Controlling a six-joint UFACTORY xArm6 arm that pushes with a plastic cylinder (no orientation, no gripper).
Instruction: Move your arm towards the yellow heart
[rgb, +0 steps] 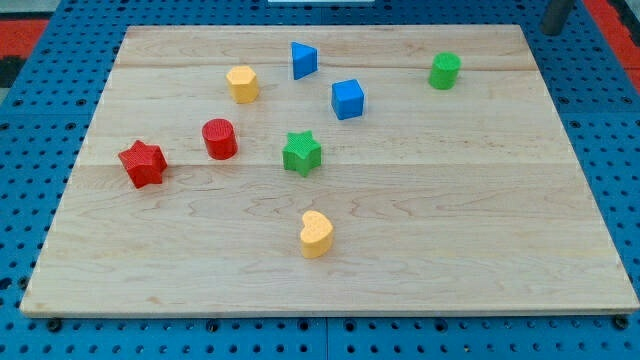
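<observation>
The yellow heart (316, 234) lies on the wooden board (480, 220), below the middle, nearest the view's bottom of all the blocks. My tip (552, 30) shows at the view's top right corner, just past the board's far right corner. It is far from the yellow heart, up and to the right of it, and touches no block. The closest block to my tip is the green cylinder (445, 71).
Other blocks on the board: a green star (301, 153), blue cube (348, 99), blue triangular block (303, 60), yellow hexagonal block (242, 84), red cylinder (219, 139) and red star (143, 164). A blue pegboard (30, 110) surrounds the board.
</observation>
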